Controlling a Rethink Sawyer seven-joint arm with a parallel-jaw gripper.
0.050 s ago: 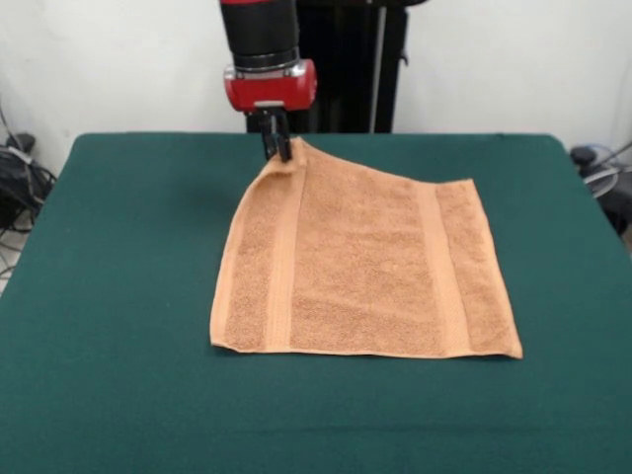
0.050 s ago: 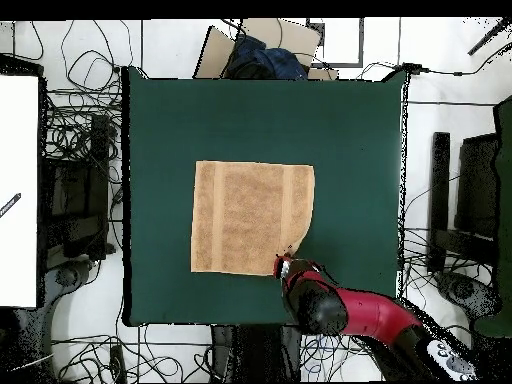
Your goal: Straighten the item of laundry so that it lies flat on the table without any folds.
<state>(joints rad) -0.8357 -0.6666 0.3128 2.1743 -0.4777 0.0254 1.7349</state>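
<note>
Towel point(image 1: 365, 267) mostly flat on table point(image 1: 118, 296); gripper point(image 1: 277, 148) pinches one raised corner, which remains to be laid down.

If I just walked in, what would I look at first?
Probably the orange-tan towel, spread almost flat in the middle of the big green table. Next, the red and black arm reaching down to the towel's far corner, where its gripper pinches the cloth and lifts that corner a little. From above you would also spot lots of tangled cables on the floor around the table.
</note>
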